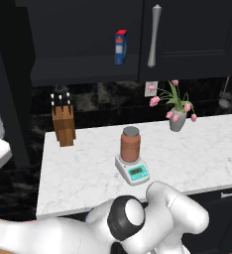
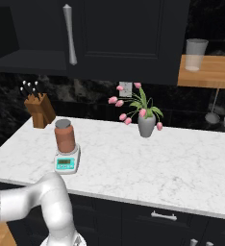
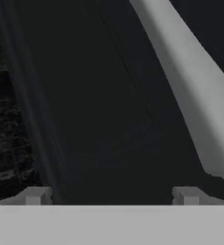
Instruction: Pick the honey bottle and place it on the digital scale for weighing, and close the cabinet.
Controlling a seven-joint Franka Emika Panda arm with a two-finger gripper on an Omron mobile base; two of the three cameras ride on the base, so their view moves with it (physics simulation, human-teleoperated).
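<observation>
- Cabinet [image 1: 83, 39]: the left door [image 3: 99, 105] is swung open and sits right in front of the gripper [image 3: 112, 196], dark panel up close. Rigid and hinged, so a flat push should swing it.
- Handle [image 3: 190, 91]: a long silver bar, slanting up and to the right of the fingertips [image 3: 35, 195]. Smooth, probably slippery; pushing the panel looks safer.
- Honey bottle [image 1: 130, 145]: upright on the scale [image 1: 132, 170], lid up, well away from the gripper.
- Gripper: open, tips wide apart, nothing held.
</observation>
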